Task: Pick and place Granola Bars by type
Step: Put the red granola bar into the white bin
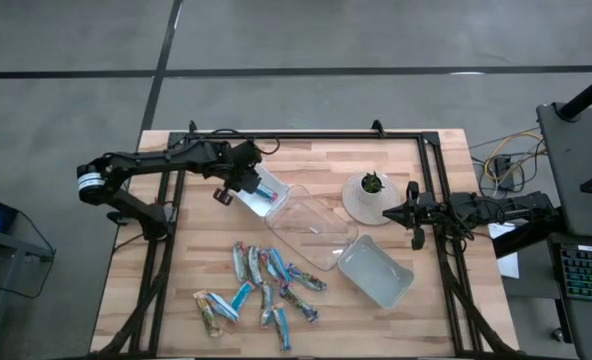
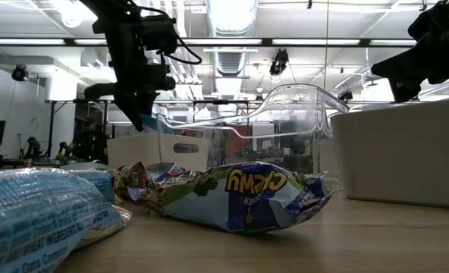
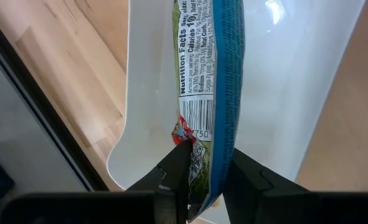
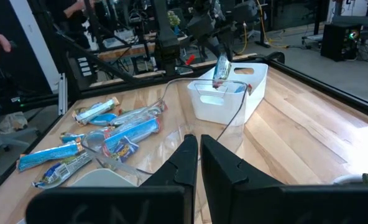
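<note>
Dangling from left claw (image 3: 206,167), blue-and-green granola bar (image 3: 209,68), barcode showing

Grey concrete floor (image 1: 306,35), ceiling strip lights (image 2: 232,42), exposed ducts (image 2: 228,15)

- A light butcher-block wooden table (image 1: 396,320) carries a black metal frame (image 1: 316,134) along its back edge and down its sides.
- Three rectangular plastic trays lie in a slanting row across the table's middle: a white tray (image 1: 264,194) nearest the back, a clear tray (image 1: 309,231) in the centre, and a frosted white tray (image 1: 375,272) nearest the front right.
- A small green plant in a round white pot (image 1: 369,196) stands just right of the clear tray.
- A dark desk with a black keyboard (image 1: 586,275) sits at the right, beyond the table.
- Yellow and grey cables (image 1: 506,160) lie on the grey floor there.
</note>
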Controlling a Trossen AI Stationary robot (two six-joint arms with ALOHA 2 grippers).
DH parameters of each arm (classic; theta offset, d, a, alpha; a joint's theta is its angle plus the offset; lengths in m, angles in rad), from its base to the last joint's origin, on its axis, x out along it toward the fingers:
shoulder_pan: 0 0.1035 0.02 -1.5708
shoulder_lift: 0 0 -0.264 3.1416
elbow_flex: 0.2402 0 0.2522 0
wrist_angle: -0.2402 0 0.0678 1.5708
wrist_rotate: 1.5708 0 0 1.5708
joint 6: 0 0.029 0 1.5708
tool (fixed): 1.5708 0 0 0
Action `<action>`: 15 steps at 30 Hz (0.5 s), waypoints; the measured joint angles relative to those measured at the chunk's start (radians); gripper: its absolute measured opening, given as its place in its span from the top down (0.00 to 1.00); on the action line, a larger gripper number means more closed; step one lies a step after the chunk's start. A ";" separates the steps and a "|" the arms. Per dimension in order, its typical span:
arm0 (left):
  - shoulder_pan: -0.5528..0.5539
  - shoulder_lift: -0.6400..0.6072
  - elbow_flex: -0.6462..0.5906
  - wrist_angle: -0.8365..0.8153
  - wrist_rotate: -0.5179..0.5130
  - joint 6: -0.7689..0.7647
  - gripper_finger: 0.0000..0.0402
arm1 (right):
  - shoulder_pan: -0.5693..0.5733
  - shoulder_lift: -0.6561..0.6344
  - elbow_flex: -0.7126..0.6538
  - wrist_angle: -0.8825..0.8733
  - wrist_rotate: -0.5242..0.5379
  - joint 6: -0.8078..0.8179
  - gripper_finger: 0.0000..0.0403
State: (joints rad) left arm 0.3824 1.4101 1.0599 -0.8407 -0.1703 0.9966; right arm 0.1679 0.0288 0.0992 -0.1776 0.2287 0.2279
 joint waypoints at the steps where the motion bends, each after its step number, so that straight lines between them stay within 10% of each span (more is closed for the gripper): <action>1: 0.000 0.000 0.000 0.003 0.000 -0.001 0.85 | 0.000 0.000 0.000 0.000 0.000 0.000 0.97; 15: 0.000 0.001 -0.001 0.011 0.059 -0.074 0.78 | 0.000 0.000 0.000 0.000 0.000 0.000 0.97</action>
State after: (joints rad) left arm 0.3820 1.4109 1.0592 -0.8295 -0.1112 0.9222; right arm 0.1680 0.0288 0.0994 -0.1774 0.2285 0.2279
